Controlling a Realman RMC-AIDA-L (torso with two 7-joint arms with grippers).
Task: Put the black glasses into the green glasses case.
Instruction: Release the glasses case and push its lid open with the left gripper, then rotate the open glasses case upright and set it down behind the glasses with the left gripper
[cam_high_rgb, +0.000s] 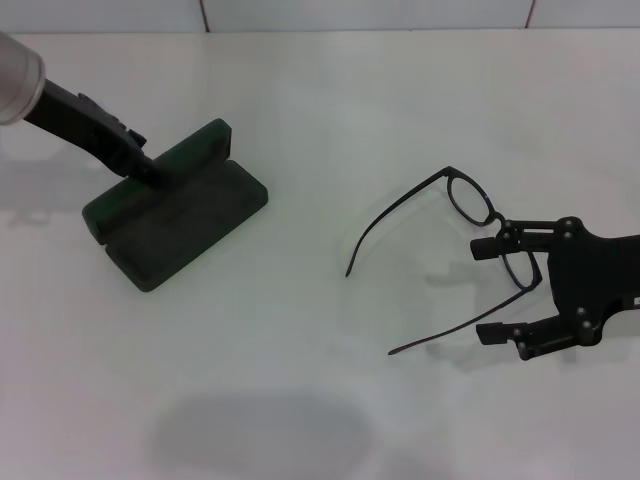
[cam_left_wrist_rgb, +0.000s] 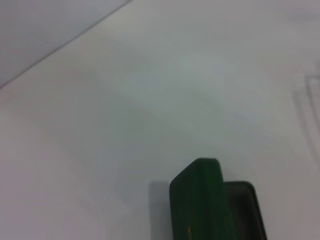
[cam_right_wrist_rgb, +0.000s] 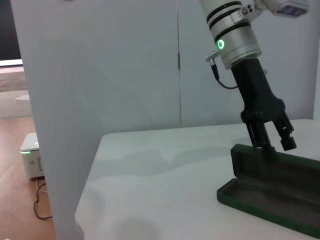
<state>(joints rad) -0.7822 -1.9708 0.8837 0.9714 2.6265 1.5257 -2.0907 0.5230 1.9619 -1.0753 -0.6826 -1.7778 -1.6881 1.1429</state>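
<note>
I see one dark green hinged hard-shell glasses case (cam_high_rgb: 175, 215) lying open, my left gripper (cam_high_rgb: 150, 167) pinching its lid; right gripper (cam_high_rgb: 497, 293), fingers spread, is above one pair of thin black-framed glasses (cam_high_rgb: 470, 200).

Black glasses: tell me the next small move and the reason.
Probably lower the right gripper to the black glasses: its open fingers are well above the frame on the table. The left gripper already holds the green glasses case lid open.
</note>
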